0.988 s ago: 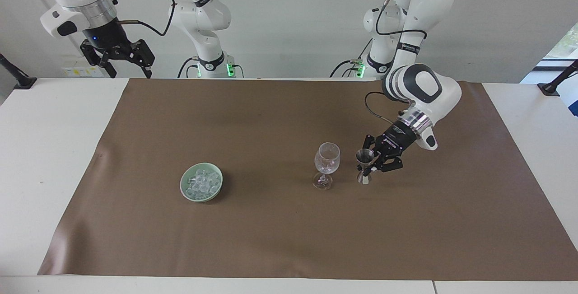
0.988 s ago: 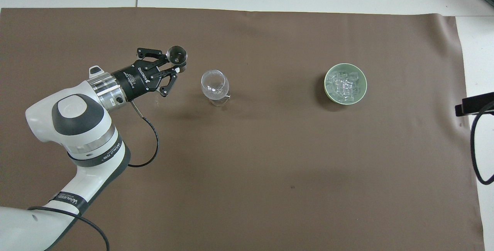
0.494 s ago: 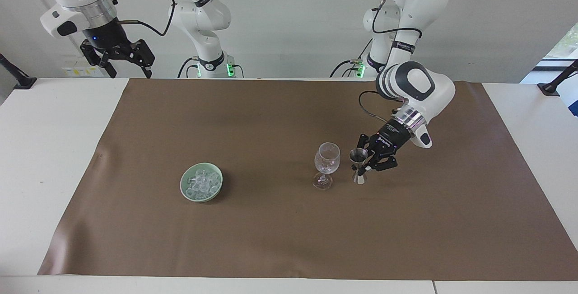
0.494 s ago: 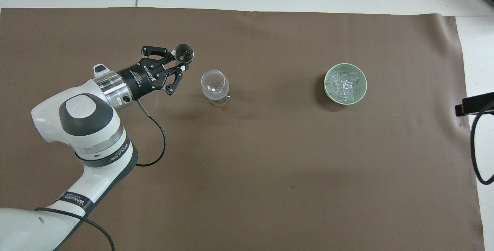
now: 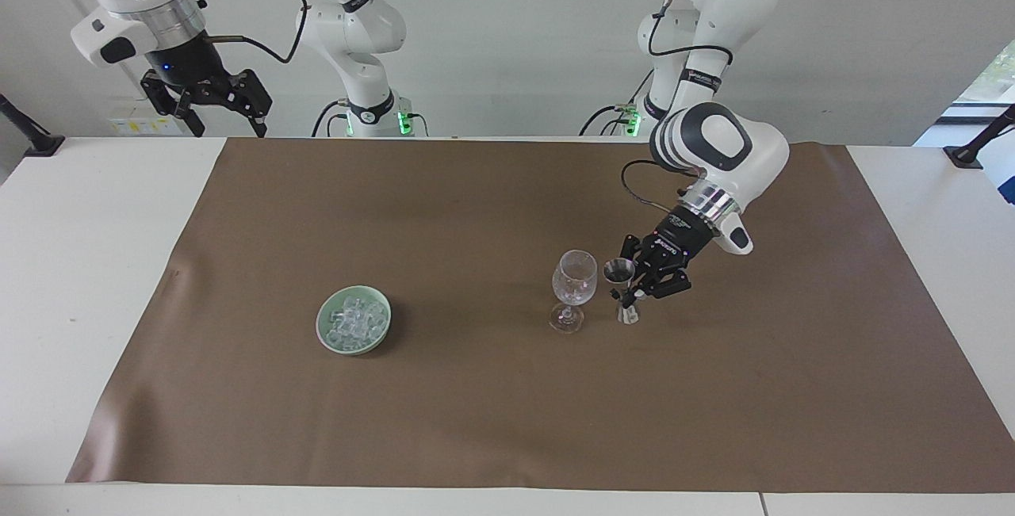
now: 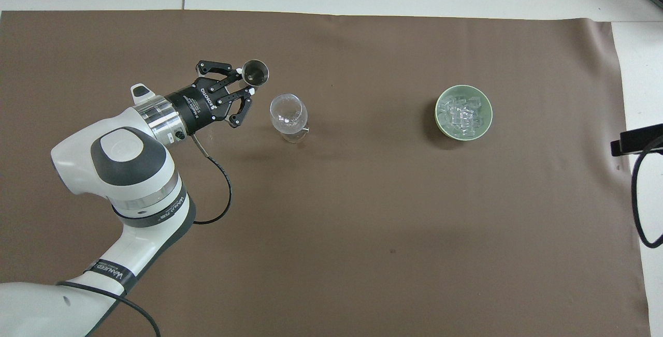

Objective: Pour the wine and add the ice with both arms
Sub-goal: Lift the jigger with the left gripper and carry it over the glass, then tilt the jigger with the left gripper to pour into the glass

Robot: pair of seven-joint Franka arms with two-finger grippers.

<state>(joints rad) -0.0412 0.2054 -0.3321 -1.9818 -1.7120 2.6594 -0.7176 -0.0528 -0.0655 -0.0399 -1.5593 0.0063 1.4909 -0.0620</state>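
My left hand grips the small steel jigger at its narrow waist, upright beside the fragile, tippy wine glass, while slippery ice sits in a green bowl toward the right arm's end, whose open hand waits off the worktop.

"ROBOTIQ" in white on left end effector body; white lettering on left arm's black band, unreadable.
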